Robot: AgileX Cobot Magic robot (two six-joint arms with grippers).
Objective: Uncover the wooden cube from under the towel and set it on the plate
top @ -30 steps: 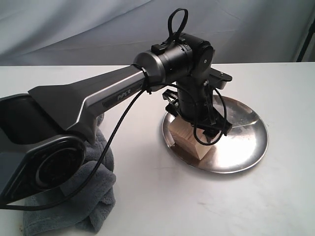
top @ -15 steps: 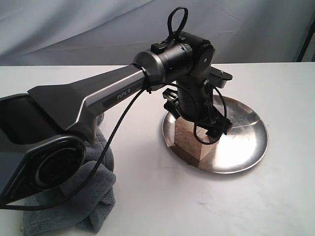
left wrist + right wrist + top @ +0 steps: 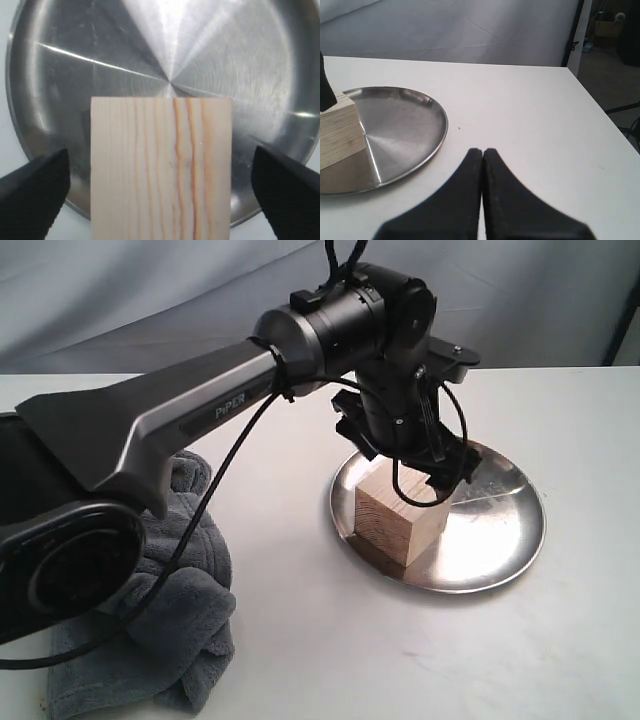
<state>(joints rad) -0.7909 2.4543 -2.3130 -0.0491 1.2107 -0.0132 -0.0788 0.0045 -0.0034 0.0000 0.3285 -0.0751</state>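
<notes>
The pale wooden cube (image 3: 400, 525) (image 3: 161, 170) rests on the near-left part of the shiny steel plate (image 3: 500, 530) (image 3: 225, 60). My left gripper (image 3: 418, 472) (image 3: 160, 165) hovers just above the cube and is open, each black finger standing well clear of the cube's sides. The grey-blue towel (image 3: 170, 640) lies crumpled at the front left, beneath the left arm. In the right wrist view my right gripper (image 3: 482, 151) is shut and empty over the bare table, to the right of the plate (image 3: 400, 130), and the cube (image 3: 335, 132) shows at the frame's edge.
The white table (image 3: 330, 640) carries only the plate and the towel. A grey cloth backdrop hangs behind it. The table's right edge (image 3: 592, 115) drops to a dark floor with stands and cables.
My left arm has risen, and its gripper has lifted up off the cube. The cube stays on the plate. The towel has not moved.
</notes>
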